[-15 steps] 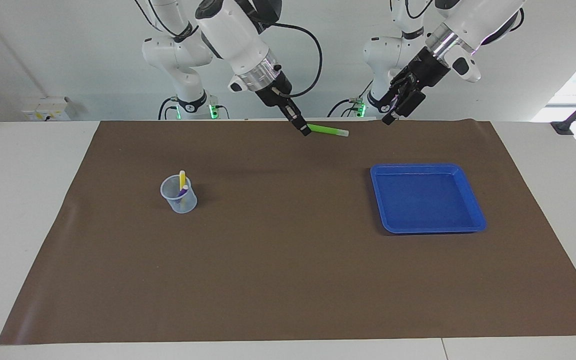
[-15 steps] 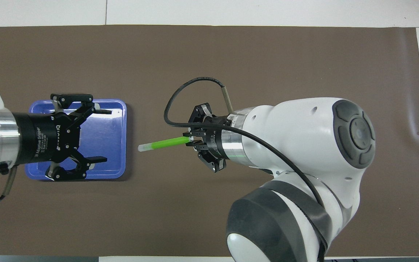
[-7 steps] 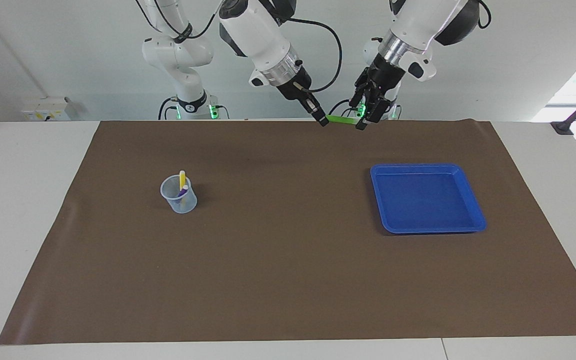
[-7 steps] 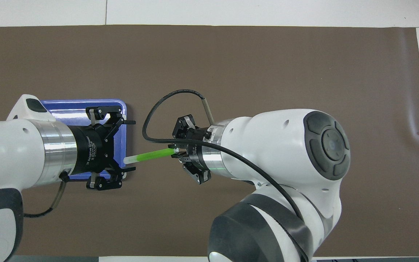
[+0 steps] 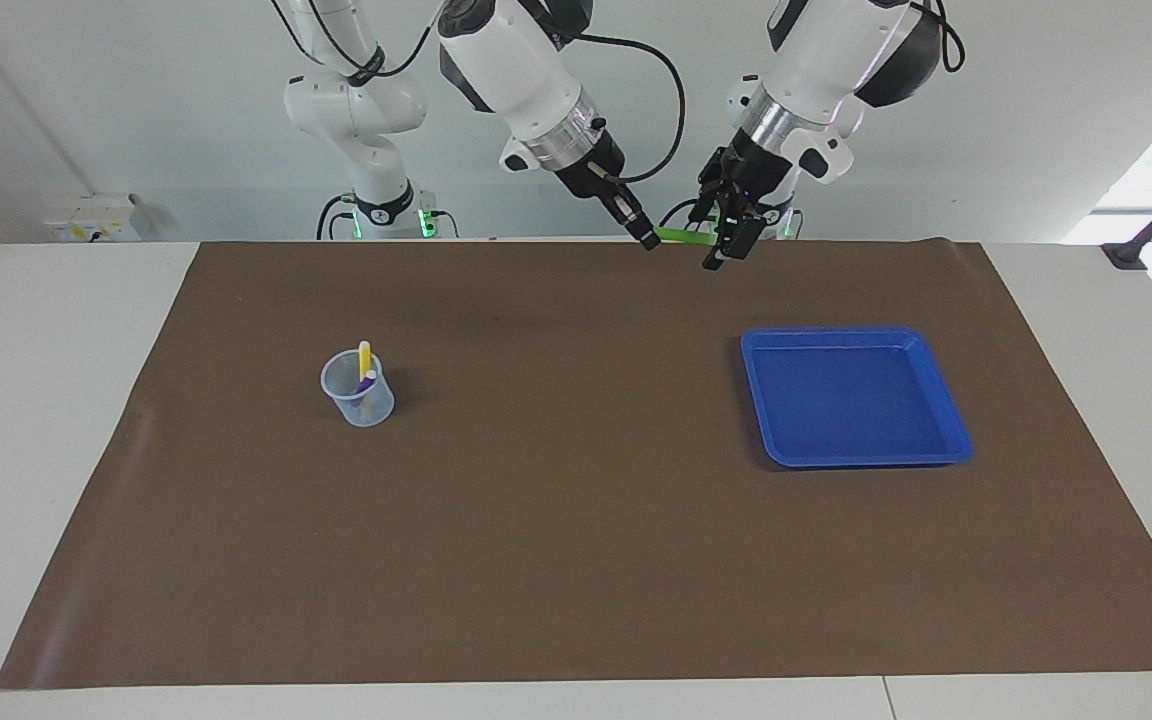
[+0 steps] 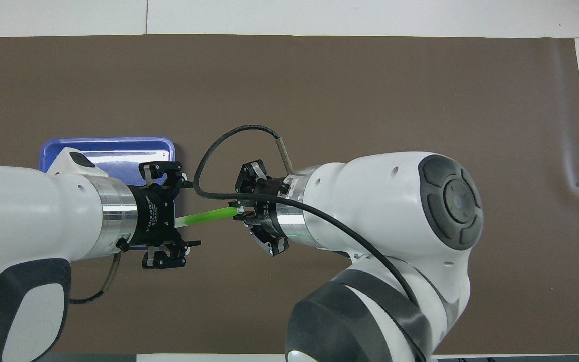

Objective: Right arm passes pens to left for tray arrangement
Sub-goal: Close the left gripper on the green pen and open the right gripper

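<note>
Right gripper clenching green pen, pale tip between spread left gripper fingers

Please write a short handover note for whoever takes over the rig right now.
Right gripper: shut on the green pen, held level in the air.
Left gripper: open, its fingers around the pen's pale tip, not yet closed.
Yellow pen and purple pen: standing in the cup, toward the right arm's end.
Tray: no pens in it.
Done: green pen lifted and presented.
Left: finish this handover, place it, then repeat for the other two.
</note>
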`<action>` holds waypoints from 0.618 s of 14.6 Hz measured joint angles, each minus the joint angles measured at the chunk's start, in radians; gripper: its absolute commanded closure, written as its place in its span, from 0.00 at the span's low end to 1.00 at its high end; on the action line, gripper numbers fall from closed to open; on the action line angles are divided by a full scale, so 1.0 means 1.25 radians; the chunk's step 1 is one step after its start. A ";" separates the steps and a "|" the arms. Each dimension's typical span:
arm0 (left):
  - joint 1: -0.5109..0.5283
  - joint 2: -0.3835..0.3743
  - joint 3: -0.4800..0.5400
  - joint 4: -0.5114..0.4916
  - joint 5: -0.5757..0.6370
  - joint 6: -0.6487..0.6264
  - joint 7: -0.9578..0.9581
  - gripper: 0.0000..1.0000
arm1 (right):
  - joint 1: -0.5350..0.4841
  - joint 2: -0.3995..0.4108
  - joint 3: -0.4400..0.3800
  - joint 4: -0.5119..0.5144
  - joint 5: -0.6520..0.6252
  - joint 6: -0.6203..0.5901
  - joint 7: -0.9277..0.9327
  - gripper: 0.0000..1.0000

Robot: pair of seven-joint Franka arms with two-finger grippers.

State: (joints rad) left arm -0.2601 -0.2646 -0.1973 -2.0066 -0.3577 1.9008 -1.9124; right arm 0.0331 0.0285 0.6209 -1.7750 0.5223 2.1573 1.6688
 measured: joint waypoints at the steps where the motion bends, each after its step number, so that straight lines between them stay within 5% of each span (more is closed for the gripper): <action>1: -0.001 0.000 -0.001 -0.001 0.000 -0.001 -0.001 0.12 | 0.000 0.000 0.000 0.000 0.000 0.000 0.000 1.00; 9: -0.002 -0.009 0.000 0.000 0.000 -0.019 -0.005 0.23 | 0.000 0.000 0.000 0.001 0.001 0.000 0.000 1.00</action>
State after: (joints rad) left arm -0.2624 -0.2765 -0.1976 -2.0069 -0.3574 1.8774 -1.9183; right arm 0.0331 0.0285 0.6209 -1.7731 0.5230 2.1573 1.6688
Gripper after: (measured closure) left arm 0.181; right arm 0.824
